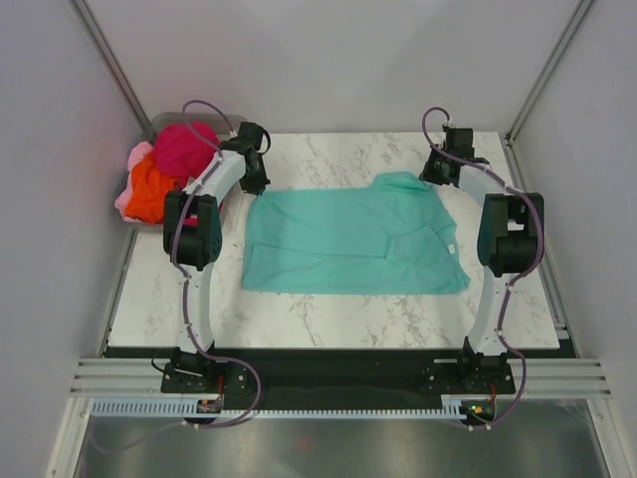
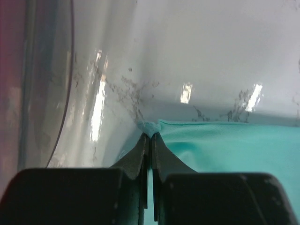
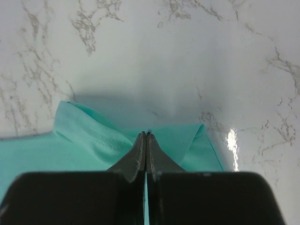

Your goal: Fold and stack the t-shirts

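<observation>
- Currently the teal t-shirt (image 1: 348,244) lies partly folded mid-table on the marble table (image 1: 328,319), between the two arms, with its far edge at both grippers.
- Left gripper (image 2: 150,137): fingers closed to a sliver, pinching the far-left corner of the teal cloth right at the tips. It's a thin bite, with only a nub of fabric showing past them.
- Right gripper (image 3: 146,136): fingers pressed together on the far-right edge, beside a folded-over sleeve flap. This bite looks deeper than the left one.
- Magenta t-shirt (image 1: 184,147), orange t-shirt (image 1: 151,189) and light pink t-shirt (image 1: 132,159) sit bunched in a heap at the far-left table edge, near the left gripper.
- My read: this is a later fold — far edge brought over to the near hem.
- To do it well, lift both corners together, just enough to clear the cloth. Hold the edge taut between the arms and carry it straight toward the bases, no skew.
- Watch the left pinch — a jerk could slip it, so start slow.
- The sleeve flap may tuck unevenly; lay it inside the fold.
- Let go only once the corners match on the near hem.
</observation>
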